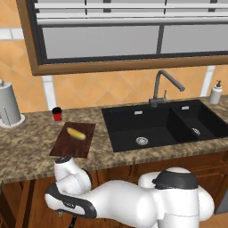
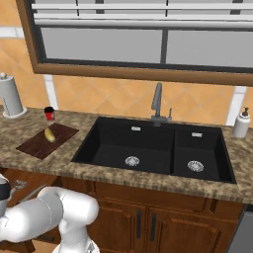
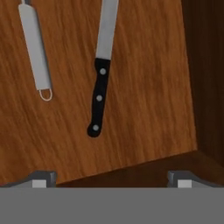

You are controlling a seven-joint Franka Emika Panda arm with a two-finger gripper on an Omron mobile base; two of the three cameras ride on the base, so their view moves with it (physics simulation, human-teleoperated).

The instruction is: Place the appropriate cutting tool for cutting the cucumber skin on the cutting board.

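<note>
The hand view is showing the released gripper (image 3: 109, 177) hovering over a peeler (image 3: 36, 50) and knife (image 3: 101, 74); base views are showing the cucumber (image 1: 76, 133) lying on the cutting board (image 1: 62, 144).

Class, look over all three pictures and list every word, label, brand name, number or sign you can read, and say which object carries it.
None: no readable text in any view.
Soap dispenser: plain, no label visible.
Red cup: no marking.
Paper towel roll: blank.
Knife: three rivets on its black handle, no brand.
Grey peeler: bare metal, no stamp.
Cutting board and cucumber: unmarked.
</note>
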